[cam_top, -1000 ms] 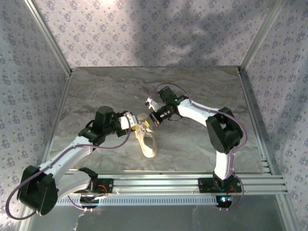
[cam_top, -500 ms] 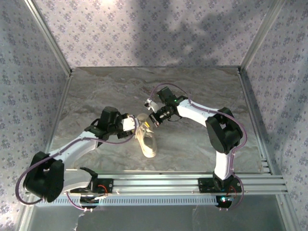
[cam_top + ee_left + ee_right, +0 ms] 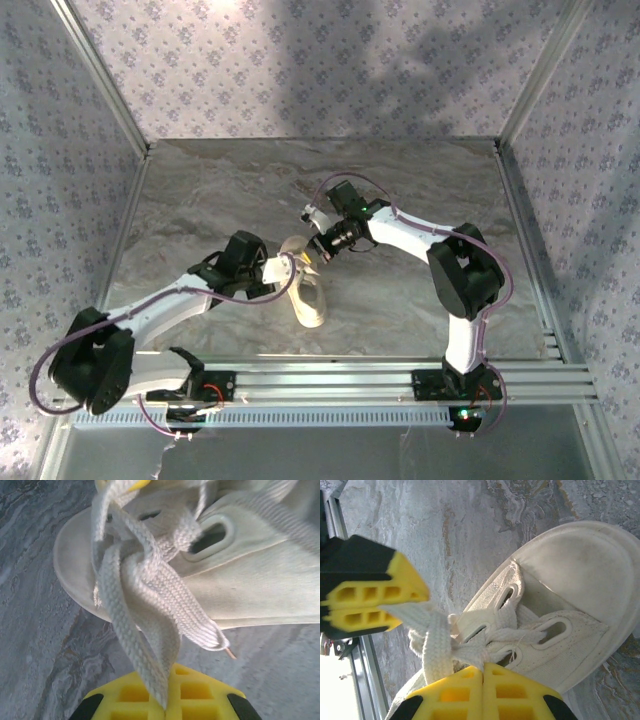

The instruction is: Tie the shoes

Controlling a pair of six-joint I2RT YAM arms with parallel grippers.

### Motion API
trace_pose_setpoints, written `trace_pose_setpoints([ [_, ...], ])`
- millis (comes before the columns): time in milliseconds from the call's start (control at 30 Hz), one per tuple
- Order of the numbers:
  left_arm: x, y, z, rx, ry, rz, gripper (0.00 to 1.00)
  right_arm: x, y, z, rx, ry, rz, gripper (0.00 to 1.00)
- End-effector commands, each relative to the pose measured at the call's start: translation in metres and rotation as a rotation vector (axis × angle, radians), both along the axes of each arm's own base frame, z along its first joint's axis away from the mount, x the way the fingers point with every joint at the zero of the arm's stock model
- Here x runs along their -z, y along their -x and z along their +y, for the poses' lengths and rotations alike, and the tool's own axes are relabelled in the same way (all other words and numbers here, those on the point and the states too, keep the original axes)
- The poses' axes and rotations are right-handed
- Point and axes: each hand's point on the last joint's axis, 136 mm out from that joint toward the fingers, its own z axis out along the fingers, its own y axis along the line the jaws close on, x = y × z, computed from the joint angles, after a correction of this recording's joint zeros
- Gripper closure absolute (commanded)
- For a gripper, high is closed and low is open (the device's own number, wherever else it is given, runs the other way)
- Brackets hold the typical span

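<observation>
One small white shoe [image 3: 306,295] lies on the grey table [image 3: 420,300], near the middle, between the two arms. Its top side faces up. Its long way runs from the far side to the near side, and the near end leans a bit to the right. The round toe points to the far edge, away from where the arms are bolted down. The open end for the foot is at the near end, away from the two pincers.

The left pincer [image 3: 277,268] comes in from the left, by the far part of the shoe. Its yellow pads [image 3: 125,695] are pressed tight together. A flat white strip of the laces [image 3: 135,630] goes right into the line where the pads meet. So it is closed and has hold of the laces.

The right pincer [image 3: 318,250] comes in from the right, just beside the same end of the shoe. Its own camera shows its yellow pads [image 3: 450,695] closed too, with a bit of the laces pinched between them. The laces are bunched and crossed over the lace holes [image 3: 555,630]
</observation>
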Motion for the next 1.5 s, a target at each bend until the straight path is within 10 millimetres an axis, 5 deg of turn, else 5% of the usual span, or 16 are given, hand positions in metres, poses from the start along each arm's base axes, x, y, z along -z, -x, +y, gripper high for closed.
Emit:
trace_pose_setpoints([
  [0,-0.019,0.014,0.002,-0.099,0.025,0.084,1.0,0.0,-0.007,-0.001,0.02,0.017,0.021,1.0],
  [200,-0.024,0.036,-0.006,-0.164,0.064,0.218,1.0,-0.002,-0.011,0.007,0.006,0.001,0.021,1.0],
  [533,-0.032,0.041,-0.021,-0.259,0.14,0.339,1.0,-0.005,-0.015,0.013,-0.008,0.004,0.017,1.0],
  [867,-0.037,0.038,-0.061,-0.342,0.23,0.46,1.0,-0.004,-0.013,0.025,-0.051,-0.011,0.034,1.0],
  [1067,-0.035,0.034,-0.101,-0.383,0.311,0.545,1.0,-0.006,-0.016,0.034,-0.082,-0.034,0.045,1.0],
  [1267,-0.023,0.031,-0.133,-0.423,0.321,0.591,1.0,-0.011,-0.017,0.044,-0.123,-0.063,0.049,1.0],
  [1467,-0.006,0.031,-0.143,-0.455,0.318,0.621,1.0,-0.015,-0.018,0.056,-0.157,-0.089,0.049,1.0],
])
